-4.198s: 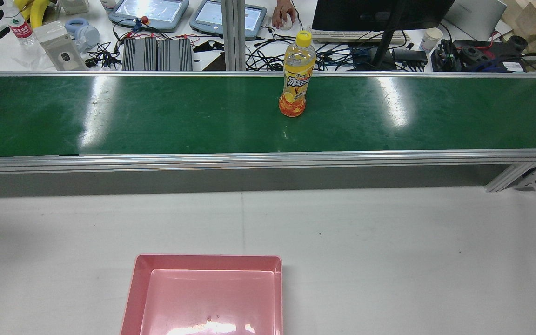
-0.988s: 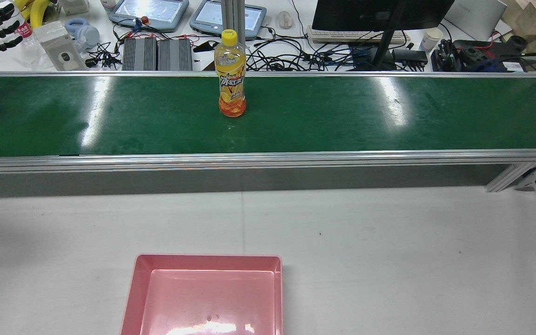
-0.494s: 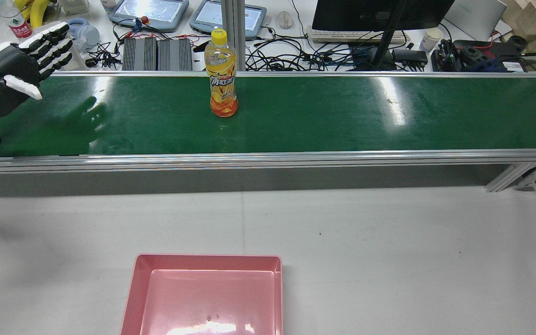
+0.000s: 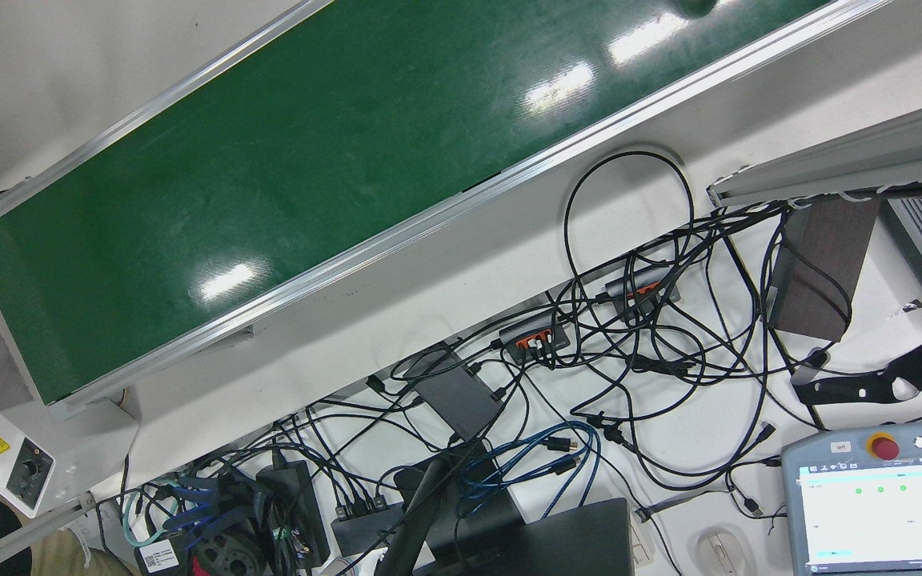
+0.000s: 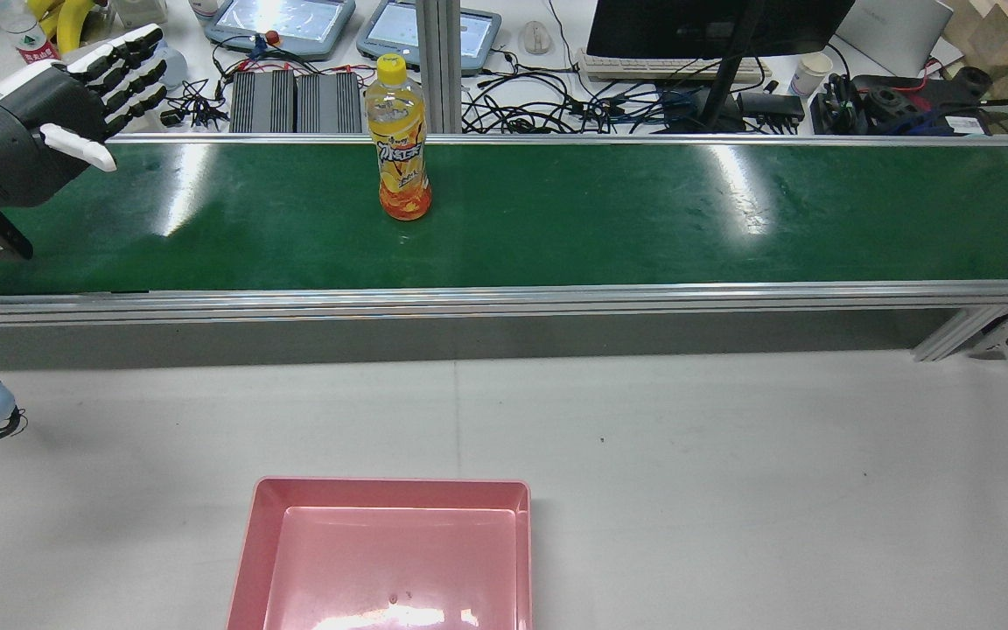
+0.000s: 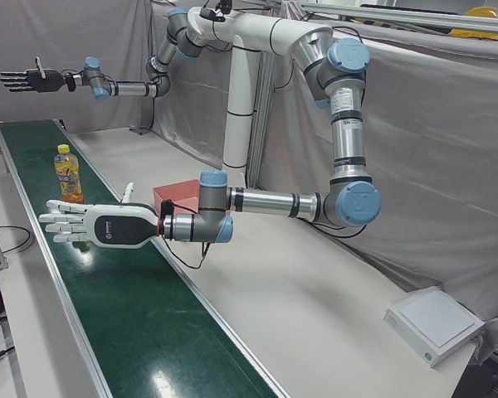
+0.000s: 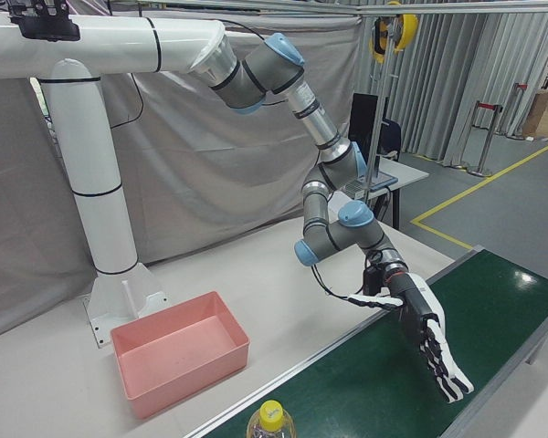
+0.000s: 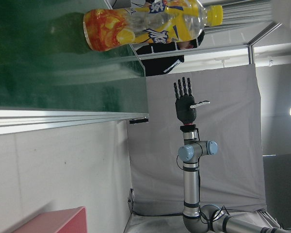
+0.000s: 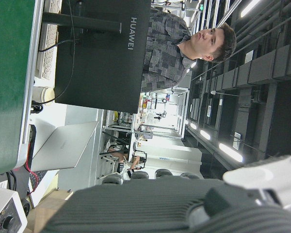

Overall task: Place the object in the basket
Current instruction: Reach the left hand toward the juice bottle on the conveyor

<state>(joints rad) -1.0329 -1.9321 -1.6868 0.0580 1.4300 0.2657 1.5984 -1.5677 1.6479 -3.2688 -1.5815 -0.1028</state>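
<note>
Rear view has the orange drink bottle standing upright on the green conveyor belt, further toward nine o'clock than half a second ago, when it stood nearer the belt's middle. My left hand has come further in from the nine o'clock edge above the belt, fingers spread flat and holding nothing, well apart from the bottle. My right hand hangs at the far end of the belt in the left-front view, fingers straight and empty, and the pink basket sits where it was at six o'clock on the white table.
</note>
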